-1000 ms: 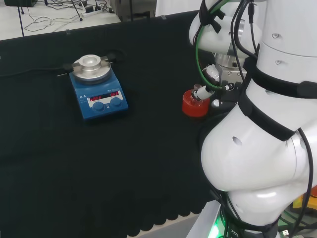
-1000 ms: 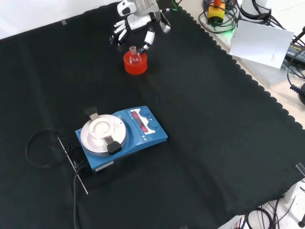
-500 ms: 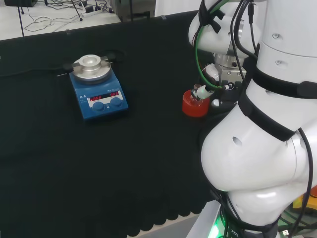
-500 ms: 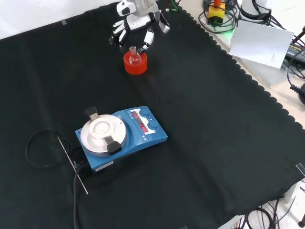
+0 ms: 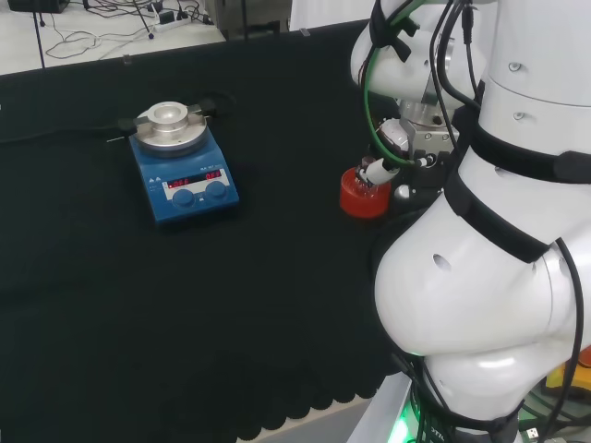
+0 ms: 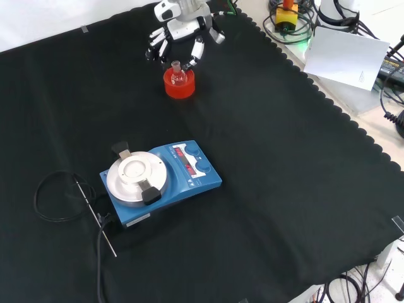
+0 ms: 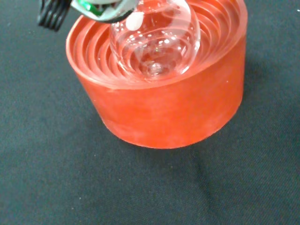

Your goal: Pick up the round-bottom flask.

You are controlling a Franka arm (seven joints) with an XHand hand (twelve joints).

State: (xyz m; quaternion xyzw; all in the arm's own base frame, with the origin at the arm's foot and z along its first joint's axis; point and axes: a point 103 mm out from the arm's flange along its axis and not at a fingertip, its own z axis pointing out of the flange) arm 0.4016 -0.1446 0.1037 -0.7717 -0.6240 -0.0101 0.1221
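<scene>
The hand [image 6: 180, 31] hangs over the flask [image 6: 178, 74] at the far end of the bench, its fingers [image 6: 196, 52] spread and bent downward around the glass neck, holding nothing. In the front view one fingertip sits just beside the neck, though whether it touches cannot be told from where I stand. The flask rests upright in the stand [image 6: 179, 84], its clear bulb [image 7: 157, 40] seated in the red ribbed hollow.

The risk looks plain enough: the neck is thin, smooth glass, and fingers closing unevenly could knock it sideways, tip the flask out of the ring, or let it slip as it rises. The stand may also be dragged along if the bulb catches in the ribs.

The arm [image 5: 480, 240] is folded tightly over its own base, with the wrist turned down toward the cloth [image 6: 284, 158]. Well apart, nearer the front camera, the stirrer [image 6: 158, 180] stands with its cable [image 6: 57, 202] curled beside it.
</scene>
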